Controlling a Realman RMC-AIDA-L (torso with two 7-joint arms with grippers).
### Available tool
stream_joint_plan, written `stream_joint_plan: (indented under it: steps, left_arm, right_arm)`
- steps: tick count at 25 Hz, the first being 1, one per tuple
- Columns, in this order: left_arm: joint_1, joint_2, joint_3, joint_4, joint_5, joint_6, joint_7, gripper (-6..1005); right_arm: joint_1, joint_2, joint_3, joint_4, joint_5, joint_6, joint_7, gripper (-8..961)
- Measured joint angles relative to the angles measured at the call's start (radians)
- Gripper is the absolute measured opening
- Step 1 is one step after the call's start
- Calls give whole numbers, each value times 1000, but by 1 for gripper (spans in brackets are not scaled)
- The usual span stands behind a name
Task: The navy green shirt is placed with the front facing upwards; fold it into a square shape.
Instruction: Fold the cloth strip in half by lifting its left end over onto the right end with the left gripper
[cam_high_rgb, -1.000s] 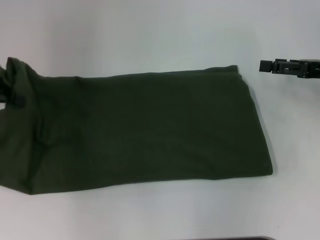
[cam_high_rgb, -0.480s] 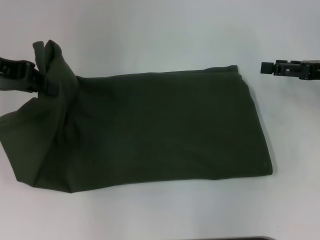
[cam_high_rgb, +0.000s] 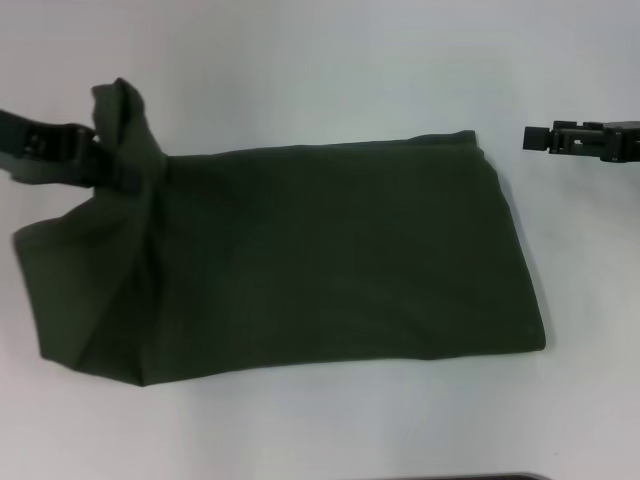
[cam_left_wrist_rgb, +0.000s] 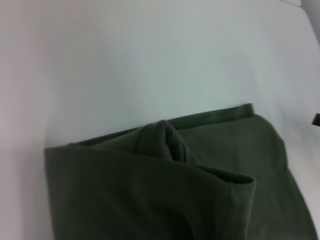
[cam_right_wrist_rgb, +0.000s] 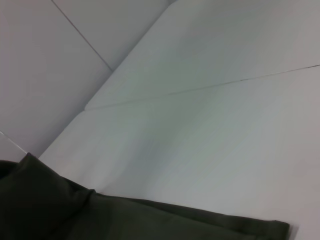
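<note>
The navy green shirt (cam_high_rgb: 300, 260) lies on the white bench (cam_high_rgb: 320, 60) as a long folded band, plain green side up, stretching across the middle of the bench toward the right edge. No lettering or collar shows; whatever is on the front is folded under and hidden. At the left end, the left gripper (cam_high_rgb: 105, 160) comes in from the left edge, its arm cut off by the picture, and it is closed on a bunch of cloth at the shirt's far left corner. That pinched corner stands up off the bench in a peak. The left wrist view shows the raised fold (cam_left_wrist_rgb: 165, 142) but not the fingers themselves. Over by the right edge, the right gripper (cam_high_rgb: 535, 137) hangs clear of the shirt; how wide it stands cannot be told.
</note>
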Motion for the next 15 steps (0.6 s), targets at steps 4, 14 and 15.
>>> stream_joint_plan:
  steps: [4,14,15]
  left_arm:
    - [-1,-24,1,-7,-53,1,-9,27]
    - [3,-81,23,-40,-141,4,-39,27]
    - [5,-83,31,-41,-150,4,-44,27]
  right_arm:
    - [-1,-5,-8,0,0,-1,-2,945]
    - [-2,-18,-17,0,0,-16,-2,944]
    - [-2,-19,-18,0,0,-18,-2,944]
